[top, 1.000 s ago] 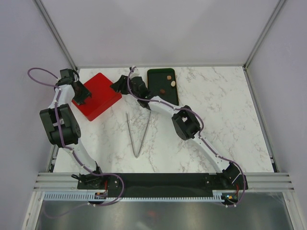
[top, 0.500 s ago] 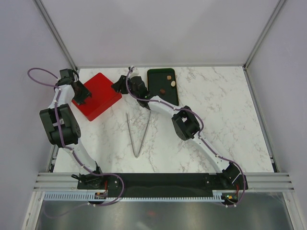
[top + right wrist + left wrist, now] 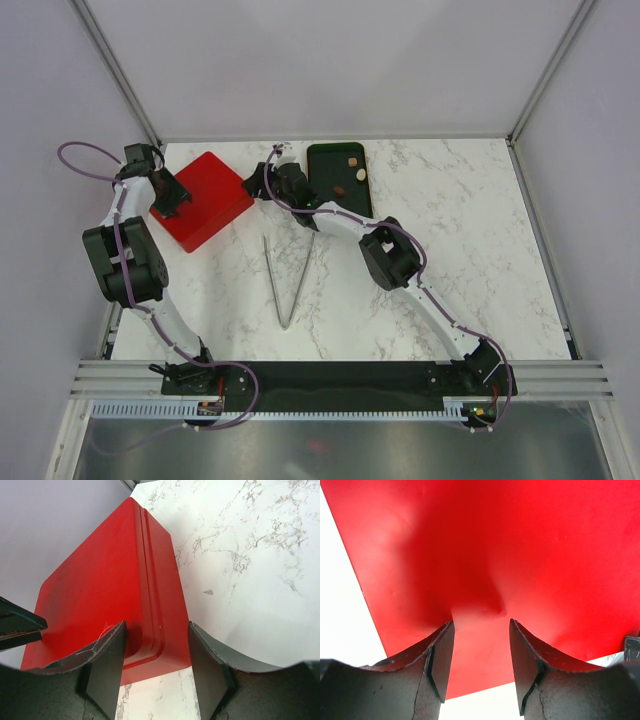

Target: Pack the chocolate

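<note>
A red box (image 3: pixel 208 198) lies closed at the back left of the table. My left gripper (image 3: pixel 172 196) is open over its left edge; in the left wrist view the red lid (image 3: pixel 520 555) fills the frame beyond the gripper (image 3: pixel 481 625). My right gripper (image 3: pixel 262 181) is open at the box's right corner. In the right wrist view that corner (image 3: pixel 160 630) lies between the jaws of the gripper (image 3: pixel 157 626). Three chocolates sit on a dark green tray (image 3: pixel 326 165): one tan (image 3: pixel 352 160), one cream (image 3: pixel 361 174), one dark brown (image 3: pixel 338 189).
Long metal tongs (image 3: pixel 290 275) lie open in a V on the marble table (image 3: pixel 470 250), in front of the box and tray. The left gripper's tip shows at the left edge of the right wrist view (image 3: pixel 15 625). Enclosure walls surround the table.
My right gripper has shifted a little to the right beside the red box's corner. The left arm and the box have not moved.
</note>
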You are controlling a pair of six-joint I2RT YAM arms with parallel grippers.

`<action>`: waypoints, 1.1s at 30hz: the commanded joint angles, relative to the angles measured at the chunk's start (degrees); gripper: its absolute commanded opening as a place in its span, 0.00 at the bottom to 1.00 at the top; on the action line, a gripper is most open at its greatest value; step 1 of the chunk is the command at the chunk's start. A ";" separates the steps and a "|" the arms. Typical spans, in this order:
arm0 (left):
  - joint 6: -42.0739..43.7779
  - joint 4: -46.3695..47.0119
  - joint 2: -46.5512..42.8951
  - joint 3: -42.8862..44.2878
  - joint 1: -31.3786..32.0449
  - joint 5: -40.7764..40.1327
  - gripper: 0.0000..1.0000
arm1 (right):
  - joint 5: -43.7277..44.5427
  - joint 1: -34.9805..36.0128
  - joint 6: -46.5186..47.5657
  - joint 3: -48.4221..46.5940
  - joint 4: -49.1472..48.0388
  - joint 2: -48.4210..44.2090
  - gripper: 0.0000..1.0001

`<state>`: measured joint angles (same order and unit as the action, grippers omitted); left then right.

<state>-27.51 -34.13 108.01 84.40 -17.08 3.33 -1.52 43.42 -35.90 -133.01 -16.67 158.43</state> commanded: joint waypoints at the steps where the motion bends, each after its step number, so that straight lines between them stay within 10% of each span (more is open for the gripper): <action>1: 0.70 -0.32 1.95 -0.73 0.21 2.29 0.56 | -1.73 0.00 0.40 -1.99 0.67 0.82 0.59; 7: 0.17 0.55 2.21 -1.08 1.08 3.52 0.56 | -4.19 -0.09 -4.78 -3.31 3.13 3.89 0.56; 16: -1.41 2.57 3.79 -2.66 1.70 5.72 0.55 | -4.72 0.00 -9.36 -1.46 12.26 5.57 0.24; 33: -0.18 3.19 10.20 18.59 1.79 4.05 0.49 | -11.04 -0.53 -8.05 -0.23 7.70 3.99 0.27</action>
<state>-27.57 -31.66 116.03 95.74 -15.59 8.58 -8.32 42.11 -46.46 -135.61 -16.05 160.90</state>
